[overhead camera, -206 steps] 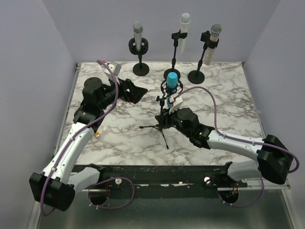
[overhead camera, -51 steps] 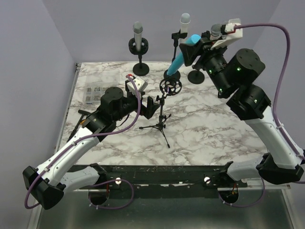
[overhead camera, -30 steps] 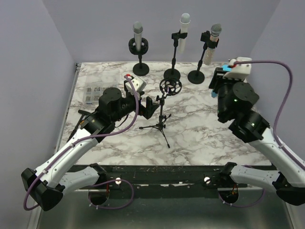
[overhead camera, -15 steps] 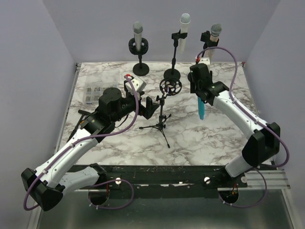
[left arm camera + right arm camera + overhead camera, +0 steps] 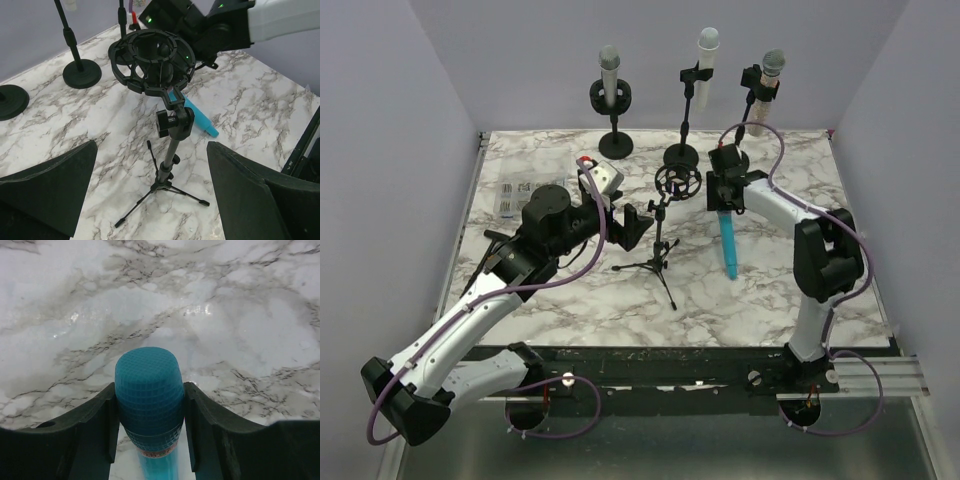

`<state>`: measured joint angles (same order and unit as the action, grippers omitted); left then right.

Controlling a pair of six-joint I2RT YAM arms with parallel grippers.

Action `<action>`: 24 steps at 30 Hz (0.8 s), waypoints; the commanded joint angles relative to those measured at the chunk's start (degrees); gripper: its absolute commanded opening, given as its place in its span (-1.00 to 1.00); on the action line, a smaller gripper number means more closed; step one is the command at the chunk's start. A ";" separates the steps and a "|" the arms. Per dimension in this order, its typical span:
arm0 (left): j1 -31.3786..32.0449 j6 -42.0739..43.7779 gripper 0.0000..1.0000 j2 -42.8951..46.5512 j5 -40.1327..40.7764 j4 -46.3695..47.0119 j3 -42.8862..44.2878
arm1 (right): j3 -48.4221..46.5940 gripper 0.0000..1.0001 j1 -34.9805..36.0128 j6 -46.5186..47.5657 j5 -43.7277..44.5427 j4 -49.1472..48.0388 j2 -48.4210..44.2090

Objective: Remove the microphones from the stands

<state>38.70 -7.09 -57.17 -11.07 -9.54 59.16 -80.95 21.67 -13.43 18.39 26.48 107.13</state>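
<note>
Beside the stand (image 5: pixel 661 232), right claw (image 5: pixel 720 196) pinches the blue microphone (image 5: pixel 728 246); left claw (image 5: pixel 636 222) spread.

Tripod stand (image 5: pixel 172 150) upright on marble table (image 5: pixel 260 100), blue microphone (image 5: pixel 202 121) behind it

Right wrist: mic (image 5: pixel 149 385) body cut off by the bottom edge, and so are the right gripper (image 5: pixel 150 392) fingers. Top view: mic head hidden inside that gripper, finger gap can't be seen. Left wrist: left gripper (image 5: pixel 152 192) fingers cut off by bottom and side edges. The stand (image 5: pixel 174 125) hides the mic's upper part. Back stands (image 5: pixel 80 75) cut off by the top edge. Card (image 5: pixel 516 197) print too small to read.
</note>
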 commanded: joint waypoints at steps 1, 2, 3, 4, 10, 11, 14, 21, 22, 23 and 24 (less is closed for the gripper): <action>0.07 0.19 0.89 1.70 -0.40 0.55 0.36 | -3.05 -0.92 -0.57 0.54 -3.78 -2.31 5.28; 0.08 0.17 0.89 1.71 -0.36 0.60 0.32 | -3.32 -0.92 -0.61 0.69 -3.54 -2.43 6.09; 0.07 0.14 0.89 1.71 -0.43 0.57 0.43 | -3.34 -0.92 -0.60 1.00 -3.11 -2.92 6.55; 0.08 0.07 0.89 1.71 -0.57 0.56 0.43 | -3.13 -0.92 -0.58 1.21 -2.09 -3.51 6.96; 0.17 0.11 0.89 2.25 -2.17 1.38 -0.07 | -2.99 -0.73 -2.32 1.24 -5.64 -6.48 9.58; 0.08 0.21 0.89 2.54 -2.29 1.81 -0.33 | -3.62 -0.72 -2.35 1.25 -5.82 -6.37 10.27; 0.06 0.32 0.89 2.72 -1.79 2.17 -0.71 | -4.28 -0.61 -2.36 1.13 -5.88 -6.35 11.81; 0.09 0.11 0.89 2.09 -2.00 1.75 -0.34 | -3.26 -0.43 -2.43 0.67 -3.54 -5.91 12.86; 0.06 0.13 0.89 2.15 -1.94 1.74 -0.36 | -3.13 -0.39 -2.47 0.55 -3.62 -5.91 12.93; 0.07 0.23 0.89 2.23 -1.93 1.72 -0.47 | -2.98 -0.34 -2.42 0.52 -3.78 -5.97 13.00; 0.06 0.29 0.89 2.31 -1.85 1.82 -0.52 | -2.83 -0.27 -2.42 0.19 -3.94 -6.00 12.98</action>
<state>38.70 -7.07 -55.42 -11.62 -8.91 59.05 -84.18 19.42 -12.58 14.17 21.37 118.87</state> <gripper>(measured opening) 0.945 0.537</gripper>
